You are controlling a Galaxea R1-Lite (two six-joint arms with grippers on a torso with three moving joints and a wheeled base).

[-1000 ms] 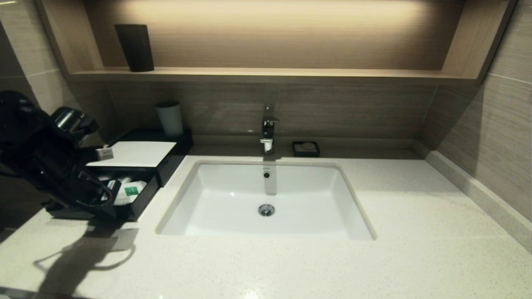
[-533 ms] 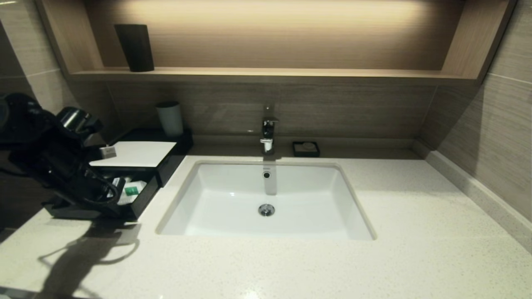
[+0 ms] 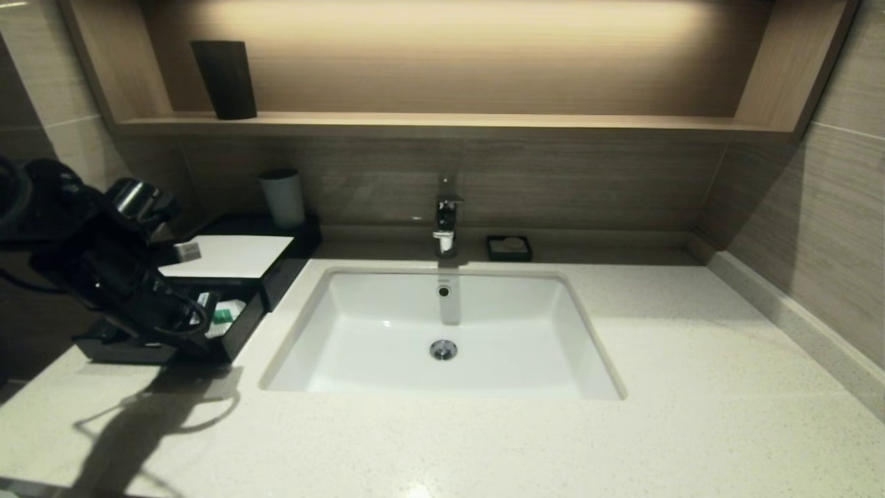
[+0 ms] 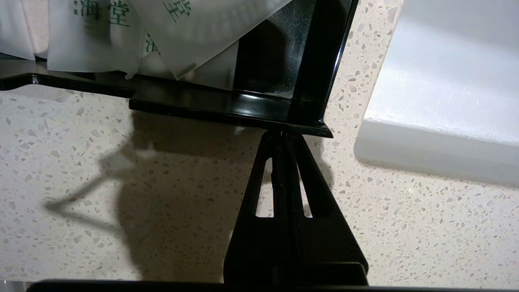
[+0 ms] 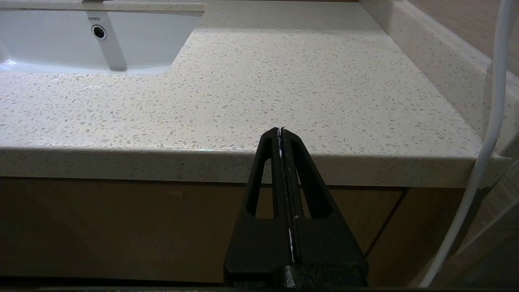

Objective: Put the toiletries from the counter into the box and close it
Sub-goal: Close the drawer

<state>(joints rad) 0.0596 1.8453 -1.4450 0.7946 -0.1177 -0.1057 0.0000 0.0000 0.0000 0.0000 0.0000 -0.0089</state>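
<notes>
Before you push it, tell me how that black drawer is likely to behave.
The drawer will probably slide rather than flex: its glossy black walls look rigid. It seems light, holding only thin pale packets, so the whole box might shift on the smooth counter. The shut left gripper meets it near one corner, so it may skew.

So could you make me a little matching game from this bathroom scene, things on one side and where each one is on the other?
Things:
1. dark cup
2. pale cup
3. soap dish
4. packets

Places:
A. in the open drawer of the black box
B. on the wooden shelf
C. at the back of the counter, right of the tap
D. on the black tray behind the box

Pairs: 1-B, 2-D, 3-C, 4-A
</notes>
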